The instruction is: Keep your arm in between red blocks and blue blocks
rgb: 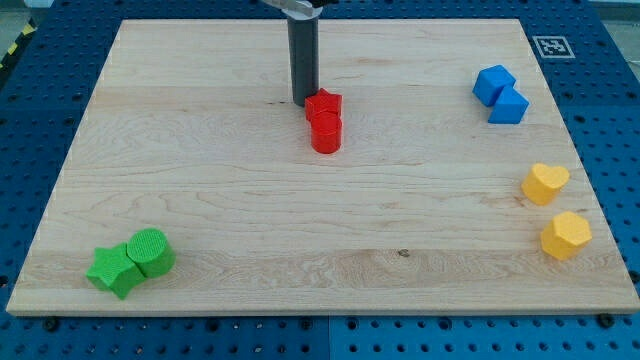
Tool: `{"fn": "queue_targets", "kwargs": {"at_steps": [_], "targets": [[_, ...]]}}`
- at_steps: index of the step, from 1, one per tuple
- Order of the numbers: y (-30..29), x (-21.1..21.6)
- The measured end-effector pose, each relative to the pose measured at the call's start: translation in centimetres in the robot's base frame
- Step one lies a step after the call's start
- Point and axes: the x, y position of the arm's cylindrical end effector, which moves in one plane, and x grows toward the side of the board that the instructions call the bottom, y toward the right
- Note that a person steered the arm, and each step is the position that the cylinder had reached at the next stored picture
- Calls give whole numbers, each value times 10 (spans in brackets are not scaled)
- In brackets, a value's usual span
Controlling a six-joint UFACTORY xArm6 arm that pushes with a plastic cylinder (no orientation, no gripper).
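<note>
Two red blocks sit together at the board's upper middle: a red angular block (324,103) and a red cylinder (326,133) just below it. Two blue blocks touch at the view's upper right: a blue cube-like block (493,83) and a blue block (509,106) below and right of it. My tip (304,101) rests on the board right against the left side of the red angular block. It stands on the side of the red blocks away from the blue ones, far to their left.
Two yellow blocks lie at the view's right: a heart-like one (545,183) and a hexagonal one (566,235). A green star block (113,270) and a green cylinder (150,251) sit at the lower left. A marker tag (550,45) is at the board's top right corner.
</note>
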Motion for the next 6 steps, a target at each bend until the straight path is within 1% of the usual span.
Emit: {"fn": "queue_targets", "kwargs": {"at_steps": [1,3,5,6], "targets": [[1,-36],[3,-36],[78,-33],[110,-23]]}}
